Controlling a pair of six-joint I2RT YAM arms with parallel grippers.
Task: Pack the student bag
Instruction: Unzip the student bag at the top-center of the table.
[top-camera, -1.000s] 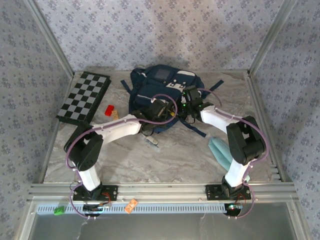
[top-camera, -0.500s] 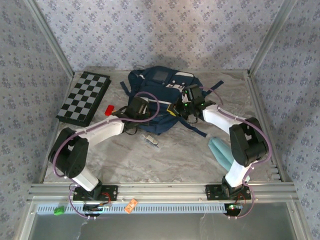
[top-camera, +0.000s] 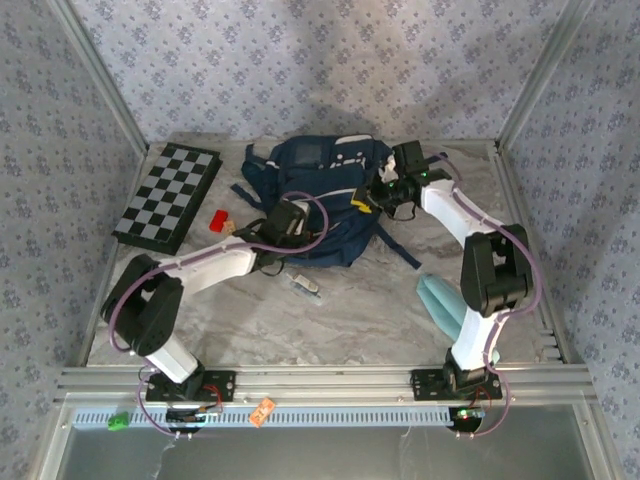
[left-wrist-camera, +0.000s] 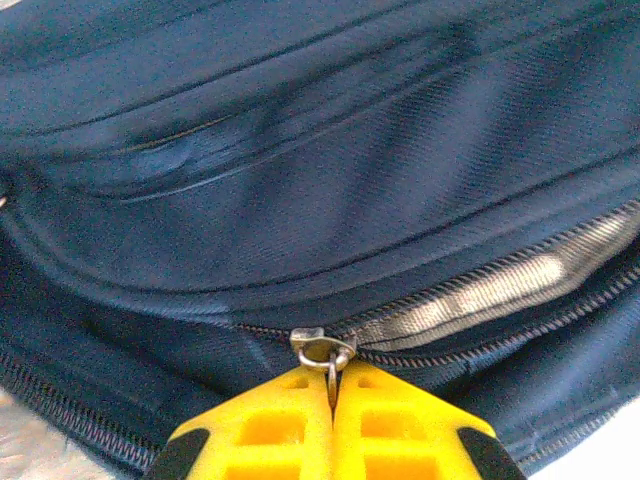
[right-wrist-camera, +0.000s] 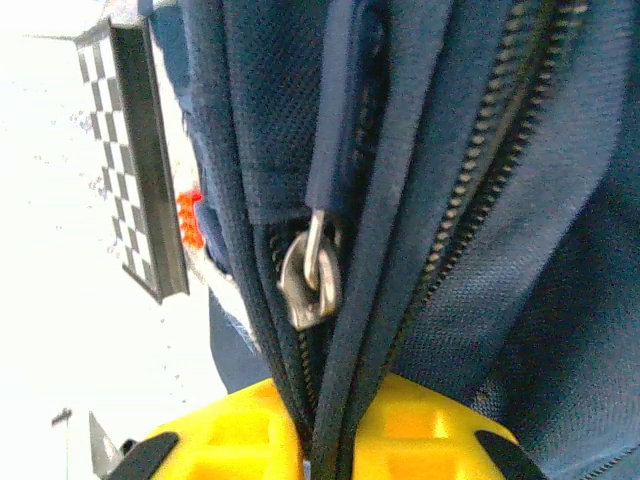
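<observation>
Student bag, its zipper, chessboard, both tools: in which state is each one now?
student bag, lying on the table, front pocket up.
zipper, partly open, grey lining showing beside the slider.
chessboard, flat on the table, looks folded shut.
left tool, shut on the zipper pull.
right tool, shut on the student bag at a zipper edge.

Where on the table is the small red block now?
In the top view, the small red block lies on the left side of the table, between the chessboard and the student bag.
</observation>
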